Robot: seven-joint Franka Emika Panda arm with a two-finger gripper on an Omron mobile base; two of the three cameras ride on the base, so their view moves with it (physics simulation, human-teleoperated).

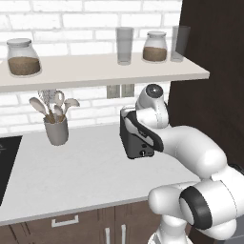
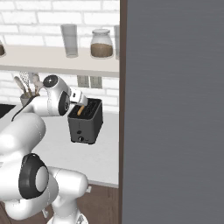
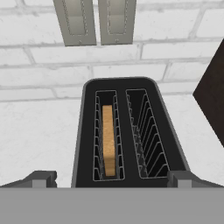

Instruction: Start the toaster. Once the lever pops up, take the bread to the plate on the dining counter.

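The dark grey toaster (image 1: 139,143) stands on the kitchen worktop by the brick wall, also seen as toaster (image 2: 85,121). From above, the toaster (image 3: 127,131) shows two slots. The bread (image 3: 108,140), a tan slice, sits low in the left slot, and an orange sliver of the bread (image 2: 81,110) peeks out of the top. My gripper (image 3: 111,180) hangs just above the toaster's near end, open, with one fingertip (image 3: 41,178) off each side and nothing between them. The plate and the dining counter are out of view.
A grey utensil holder (image 1: 56,129) stands left of the toaster. A shelf (image 1: 95,69) with jars and glasses runs overhead. A tall dark cabinet (image 1: 209,47) closes the right side. Wall outlets (image 3: 94,22) sit behind the toaster. A black cooktop (image 1: 7,162) lies far left.
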